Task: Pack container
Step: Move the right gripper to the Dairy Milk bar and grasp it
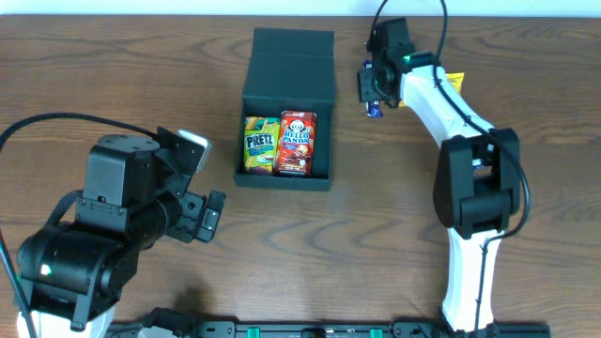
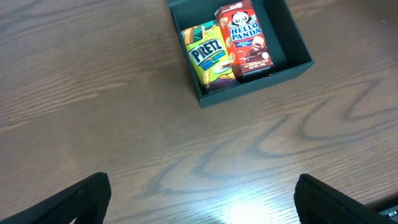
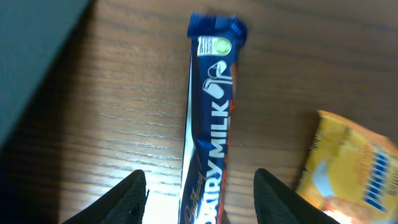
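Note:
The container (image 1: 286,61) is a dark teal-black box with its flap lid open toward the back. It holds a green-yellow Pretz box (image 1: 259,143) and a red Hello Panda box (image 1: 297,143). It also shows in the left wrist view (image 2: 303,53). My right gripper (image 3: 202,199) is open, its fingers on either side of a blue Dairy Milk bar (image 3: 211,124) lying on the table right of the container. The bar's end shows in the overhead view (image 1: 374,111). My left gripper (image 2: 202,202) is open and empty above bare wood, in front and left of the container.
A yellow snack pack (image 3: 351,168) lies just right of the Dairy Milk bar; it also shows in the overhead view (image 1: 454,81) behind the right arm. The container's dark wall (image 3: 34,56) is at the left of the right wrist view.

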Tool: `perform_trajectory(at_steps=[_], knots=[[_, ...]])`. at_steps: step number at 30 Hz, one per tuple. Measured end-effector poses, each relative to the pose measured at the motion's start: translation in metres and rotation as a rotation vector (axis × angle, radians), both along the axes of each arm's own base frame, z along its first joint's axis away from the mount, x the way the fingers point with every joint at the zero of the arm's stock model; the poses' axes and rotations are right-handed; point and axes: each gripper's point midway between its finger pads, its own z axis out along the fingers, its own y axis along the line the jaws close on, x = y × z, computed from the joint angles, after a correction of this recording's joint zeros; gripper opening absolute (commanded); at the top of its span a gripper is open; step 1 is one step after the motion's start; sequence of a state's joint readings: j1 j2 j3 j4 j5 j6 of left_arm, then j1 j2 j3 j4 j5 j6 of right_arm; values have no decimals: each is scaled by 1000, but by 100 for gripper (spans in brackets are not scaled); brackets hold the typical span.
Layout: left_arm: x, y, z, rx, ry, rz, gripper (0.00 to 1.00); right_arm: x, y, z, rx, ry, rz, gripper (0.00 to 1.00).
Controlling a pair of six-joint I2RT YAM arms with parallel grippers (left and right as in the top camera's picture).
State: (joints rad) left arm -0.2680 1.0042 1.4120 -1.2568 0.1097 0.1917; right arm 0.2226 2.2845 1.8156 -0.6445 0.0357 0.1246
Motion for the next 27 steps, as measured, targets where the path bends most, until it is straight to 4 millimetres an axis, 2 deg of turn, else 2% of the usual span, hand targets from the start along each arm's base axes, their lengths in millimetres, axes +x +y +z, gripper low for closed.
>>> perform_trajectory(at_steps=[6,11,15,23,27], knots=[[0,0,0,0,0,0,95,-3,-1,-19,-4,31,-1,50],[0,0,0,0,0,0,95,-3,-7,-30,-2,51,-17,37],[0,0,0,0,0,0,95,-3,-9,-32,3,56,-26,24],[0,0,0,0,0,0,95,-4,-7,-32,17,64,-31,9],[0,0,0,0,0,0,95,-17,-8,-29,12,132,-33,1]])
